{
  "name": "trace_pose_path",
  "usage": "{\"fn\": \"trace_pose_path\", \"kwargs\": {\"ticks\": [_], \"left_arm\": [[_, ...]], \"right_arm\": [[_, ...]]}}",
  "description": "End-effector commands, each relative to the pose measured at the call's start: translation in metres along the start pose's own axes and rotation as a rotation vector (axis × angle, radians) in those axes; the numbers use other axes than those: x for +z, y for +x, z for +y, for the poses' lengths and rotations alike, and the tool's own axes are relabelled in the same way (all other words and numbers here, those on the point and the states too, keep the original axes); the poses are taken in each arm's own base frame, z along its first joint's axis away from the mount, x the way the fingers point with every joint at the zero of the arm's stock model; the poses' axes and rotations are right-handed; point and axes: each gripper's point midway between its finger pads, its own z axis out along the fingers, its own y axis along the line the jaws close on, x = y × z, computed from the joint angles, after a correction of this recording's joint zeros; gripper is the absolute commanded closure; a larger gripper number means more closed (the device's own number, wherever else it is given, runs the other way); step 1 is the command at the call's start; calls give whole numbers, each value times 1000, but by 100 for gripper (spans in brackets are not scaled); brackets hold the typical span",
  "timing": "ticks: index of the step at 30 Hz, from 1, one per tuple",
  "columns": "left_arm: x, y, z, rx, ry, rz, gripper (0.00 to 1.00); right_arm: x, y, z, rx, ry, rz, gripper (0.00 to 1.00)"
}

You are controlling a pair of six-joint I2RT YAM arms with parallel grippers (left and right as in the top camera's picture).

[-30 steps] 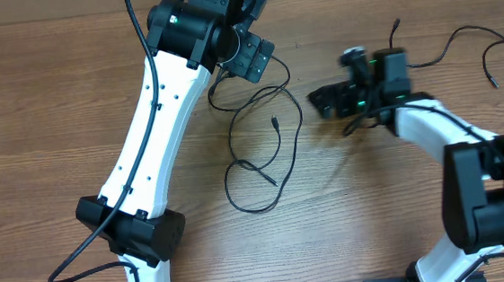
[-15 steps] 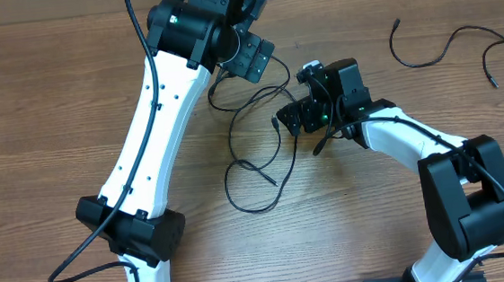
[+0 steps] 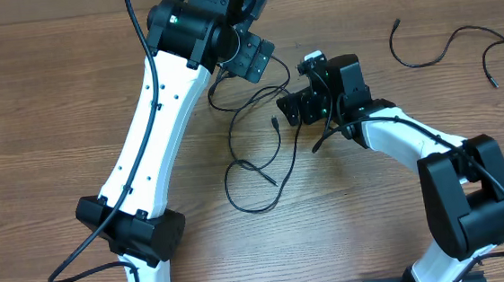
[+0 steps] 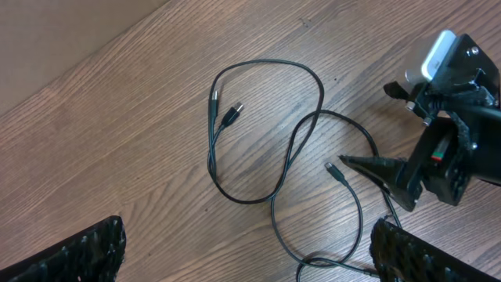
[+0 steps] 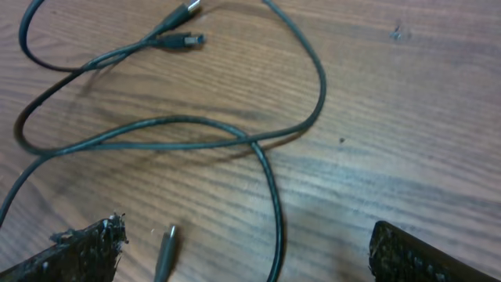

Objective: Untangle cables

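- Mid-table, between the two arms: tangled cables (image 3: 257, 150) lie in loose overlapping loops on the wooden table (image 3: 42, 112).
- Far right corner: separate strands (image 3: 422, 63) lie well apart from the tangle, untouched.
- Right gripper (image 3: 286, 113): jaws spread wide and empty, at the right edge of the tangle, pointing toward it.
- Left wrist view: one right fingertip sits just beside a loose plug end (image 4: 335, 171); can't tell if they touch.
- Right wrist view: its fingers (image 5: 78, 251) straddle a cable crossing (image 5: 254, 145), with that plug low between them.
- Left gripper (image 4: 250, 262): jaws fully apart, holding nothing, above the far part of the tangle.
- Two plug ends (image 4: 231, 111) lie side by side inside the upper loop, near the table's back edge.
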Motion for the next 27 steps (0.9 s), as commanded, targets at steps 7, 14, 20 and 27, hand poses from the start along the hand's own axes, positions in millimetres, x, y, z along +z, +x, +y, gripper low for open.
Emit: {"fn": "trace_pose_path", "kwargs": {"ticks": [7,14,20,27], "left_arm": [[-1,-3,1,1,6,-10,1],[-1,-3,1,1,6,-10,1],[-1,-3,1,1,6,-10,0],[-1,-3,1,1,6,-10,0]], "right_arm": [[23,23,-5,-238,-6,44,3],[25,22,-5,-552,-14,36,12],[26,7,6,-672,-59,-49,19],[31,0,21,-745,-138,-131,21]]}}
